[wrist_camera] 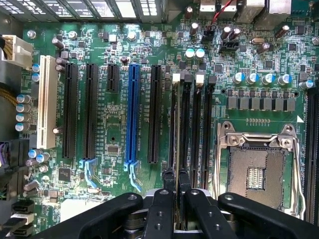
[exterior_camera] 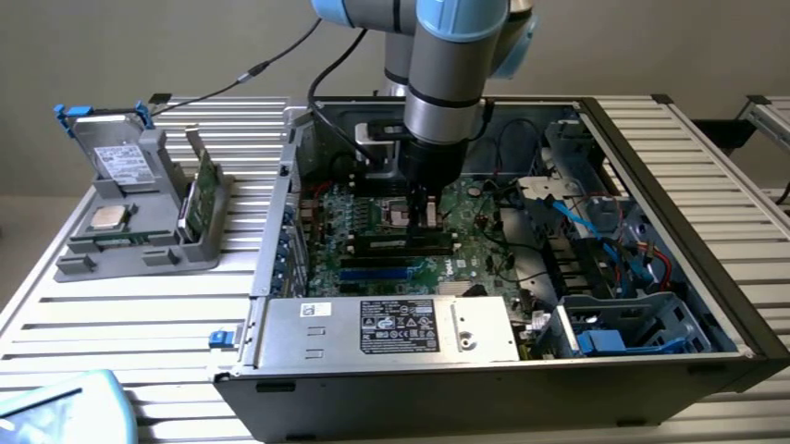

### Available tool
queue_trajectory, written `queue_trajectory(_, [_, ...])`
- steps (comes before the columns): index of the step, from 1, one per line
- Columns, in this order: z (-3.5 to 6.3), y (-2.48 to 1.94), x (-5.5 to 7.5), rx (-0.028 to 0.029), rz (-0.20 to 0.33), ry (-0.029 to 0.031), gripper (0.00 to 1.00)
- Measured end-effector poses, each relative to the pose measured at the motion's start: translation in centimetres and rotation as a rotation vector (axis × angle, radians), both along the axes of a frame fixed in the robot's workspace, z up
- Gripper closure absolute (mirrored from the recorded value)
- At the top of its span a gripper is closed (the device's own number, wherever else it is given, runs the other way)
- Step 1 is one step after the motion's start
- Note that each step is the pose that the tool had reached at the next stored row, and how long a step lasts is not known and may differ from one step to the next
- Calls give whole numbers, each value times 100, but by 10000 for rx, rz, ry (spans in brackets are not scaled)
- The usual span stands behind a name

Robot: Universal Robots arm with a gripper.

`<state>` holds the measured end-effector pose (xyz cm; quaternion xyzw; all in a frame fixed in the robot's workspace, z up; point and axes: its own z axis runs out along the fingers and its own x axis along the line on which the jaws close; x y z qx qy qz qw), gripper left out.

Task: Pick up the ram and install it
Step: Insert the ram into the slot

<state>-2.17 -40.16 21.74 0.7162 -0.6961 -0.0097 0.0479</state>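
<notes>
My gripper (exterior_camera: 426, 217) reaches straight down into the open computer case (exterior_camera: 691, 370), over the black memory slots (exterior_camera: 398, 245) of the green motherboard (wrist_camera: 114, 124). In the wrist view the two black fingers (wrist_camera: 160, 209) stand almost together. The gripper (wrist_camera: 175, 188) is shut on the ram (wrist_camera: 175, 139), which I see edge-on as a thin pale strip. The ram runs along the memory slot (wrist_camera: 173, 124) with the white latch, next to the empty processor socket (wrist_camera: 256, 169). How deep it sits in the slot I cannot tell.
A grey holder (exterior_camera: 142, 250) stands on the slatted table at the exterior view's left, carrying a boxy drive (exterior_camera: 121, 165), a silver chip (exterior_camera: 107, 218) and a green board (exterior_camera: 202, 194). The power supply (exterior_camera: 395, 328), case walls and blue cables (exterior_camera: 593, 217) surround the motherboard.
</notes>
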Motion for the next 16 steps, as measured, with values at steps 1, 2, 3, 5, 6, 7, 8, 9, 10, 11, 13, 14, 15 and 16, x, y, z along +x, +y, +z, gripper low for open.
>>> queue_trajectory(1, [0,0,0,0,0,0,86])
queue_trajectory(2, [-1,0,0,2,0,-1,86])
queue_trajectory(3, [-1,0,0,3,0,-1,86])
queue_trajectory(5, [-2,1,0,3,0,-1,86])
queue_trajectory(6, [-1,1,0,3,0,-1,86])
queue_trajectory(7, [-2,1,0,3,0,-1,86])
queue_trajectory(8, [-2,1,0,3,0,-1,86])
queue_trajectory(9, [-2,1,0,3,0,-1,86])
queue_trajectory(10, [-2,1,0,3,0,-1,86])
queue_trajectory(11, [-1,1,-2,4,-3,7,86])
queue_trajectory(13, [-2,1,-2,4,-6,0,79])
queue_trajectory(14, [-2,1,-1,4,-3,-1,72])
queue_trajectory(15, [-2,1,0,4,0,-2,72])
queue_trajectory(16, [-2,1,0,4,0,-1,66])
